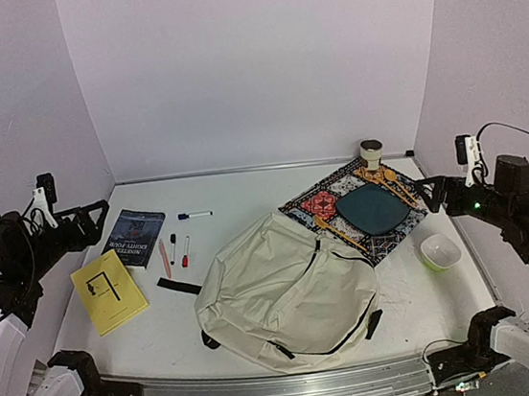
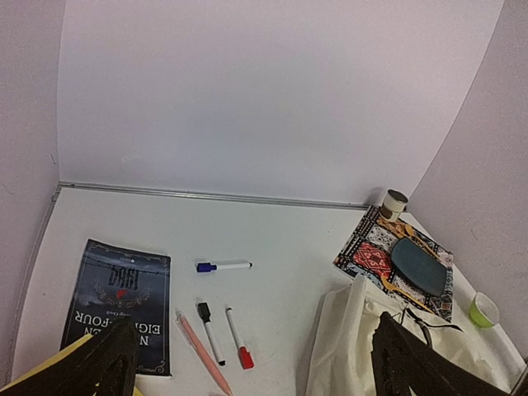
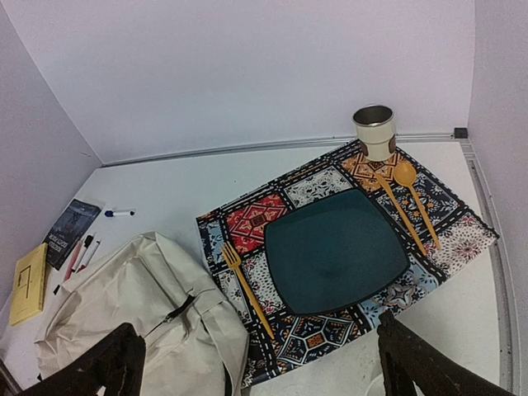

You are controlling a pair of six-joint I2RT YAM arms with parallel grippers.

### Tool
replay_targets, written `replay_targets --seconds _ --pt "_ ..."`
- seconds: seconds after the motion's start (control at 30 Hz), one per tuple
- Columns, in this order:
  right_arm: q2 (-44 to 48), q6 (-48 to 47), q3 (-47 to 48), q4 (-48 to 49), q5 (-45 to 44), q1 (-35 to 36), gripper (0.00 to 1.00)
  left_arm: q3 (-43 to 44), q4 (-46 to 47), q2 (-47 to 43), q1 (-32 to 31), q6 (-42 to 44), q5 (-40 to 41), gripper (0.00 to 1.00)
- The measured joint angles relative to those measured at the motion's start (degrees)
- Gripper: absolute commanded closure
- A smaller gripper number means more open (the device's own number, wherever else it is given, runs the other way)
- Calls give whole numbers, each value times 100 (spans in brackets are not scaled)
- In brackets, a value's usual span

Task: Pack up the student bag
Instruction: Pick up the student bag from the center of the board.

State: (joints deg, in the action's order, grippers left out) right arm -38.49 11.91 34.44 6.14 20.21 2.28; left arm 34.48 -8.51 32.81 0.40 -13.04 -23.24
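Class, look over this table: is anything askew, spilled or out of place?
The patterned mat lies diagonal to the table edges, with the student bag crumpled against one edge. The green bowl sits off the mat. Nothing spilled.

Dark book (image 2: 120, 304) at left; blue-capped marker (image 2: 223, 266) just right of it; black-capped marker (image 2: 209, 332), red-capped marker (image 2: 237, 338) & pink pen (image 2: 202, 364) nearer camera; bag (image 2: 355, 351) lower right, next to patterned mat (image 2: 370, 254) w/ teal plate (image 2: 419, 266); cup (image 2: 394, 203) at mat's far corner; green bowl (image 2: 484, 309) at right edge; left gripper (image 2: 257, 326) fingers spread wide.
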Motion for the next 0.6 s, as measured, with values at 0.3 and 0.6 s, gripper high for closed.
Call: replay_targets --seconds 0.3,0.6 --pt "-575 149 0 105 451 0 2 2 2 456 -4 -71 -291 1" --pt "-1453 426 40 176 942 217 2 327 -17 1672 -529 -624 -528 3"
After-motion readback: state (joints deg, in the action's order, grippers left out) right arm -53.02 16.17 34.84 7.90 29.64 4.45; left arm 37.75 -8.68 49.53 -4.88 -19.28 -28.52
